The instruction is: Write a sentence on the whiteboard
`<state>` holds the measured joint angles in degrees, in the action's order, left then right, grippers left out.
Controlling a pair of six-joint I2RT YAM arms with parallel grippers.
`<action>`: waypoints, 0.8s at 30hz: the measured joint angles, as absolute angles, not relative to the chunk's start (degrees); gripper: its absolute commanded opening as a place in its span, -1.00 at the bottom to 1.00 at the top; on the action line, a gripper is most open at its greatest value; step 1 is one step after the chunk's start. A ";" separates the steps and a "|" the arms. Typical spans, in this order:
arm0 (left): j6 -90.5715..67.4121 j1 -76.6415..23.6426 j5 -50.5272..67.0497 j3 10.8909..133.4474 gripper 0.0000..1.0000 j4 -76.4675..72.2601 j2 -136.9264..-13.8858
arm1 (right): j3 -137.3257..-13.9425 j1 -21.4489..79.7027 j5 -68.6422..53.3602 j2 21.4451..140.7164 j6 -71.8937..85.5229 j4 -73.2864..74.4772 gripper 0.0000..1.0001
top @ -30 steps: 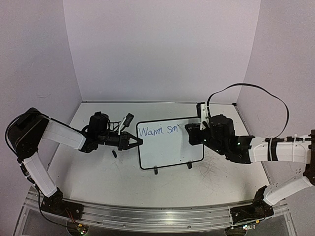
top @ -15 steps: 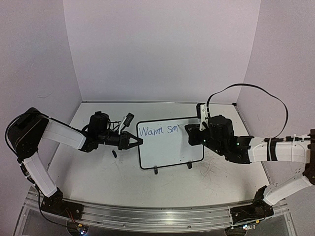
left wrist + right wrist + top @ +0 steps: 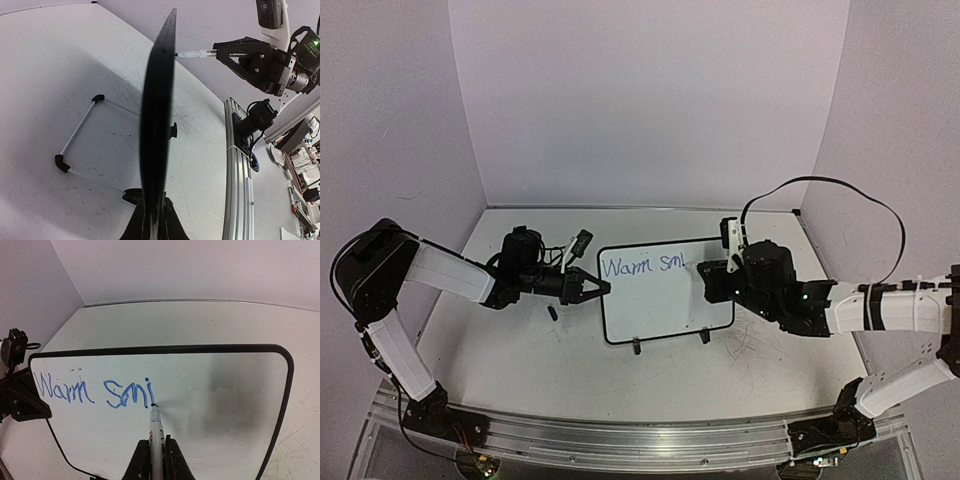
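The left gripper (image 3: 592, 290) is clenched on the 9 o'clock edge of the whiteboard (image 3: 665, 300), which stands upright mid-table (image 3: 520, 350). The sentence (image 3: 95, 390), reading "Warm smi", sits toward the board's 10 o'clock. At 3 o'clock, the right gripper (image 3: 152, 452) grasps a marker (image 3: 155, 425), its tip touching the board.

Ahead of the right claw (image 3: 154, 442) the whiteboard (image 3: 225, 405) looks glossy and smooth — white with a thin black frame — carrying the sentence (image 3: 75, 391) in blue ink, and the marker (image 3: 156, 427) gripped by that claw has a smooth white plastic barrel. Under the matt black left claw (image 3: 152, 212) the tabletop (image 3: 50, 75) is matt white, scuffed with fine grey scratches; the rail (image 3: 239, 175) beside it looks like brushed metal.
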<state>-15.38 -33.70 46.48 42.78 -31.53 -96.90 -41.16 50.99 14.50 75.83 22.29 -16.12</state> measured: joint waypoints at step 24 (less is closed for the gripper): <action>-13.98 -33.82 45.82 43.26 -1.00 -29.96 -96.73 | -38.30 50.37 13.04 66.57 16.50 -15.71 -1.00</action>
<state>-13.98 -33.82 45.82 43.26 -29.96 -96.73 -38.30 50.37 13.04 66.57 16.50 -15.71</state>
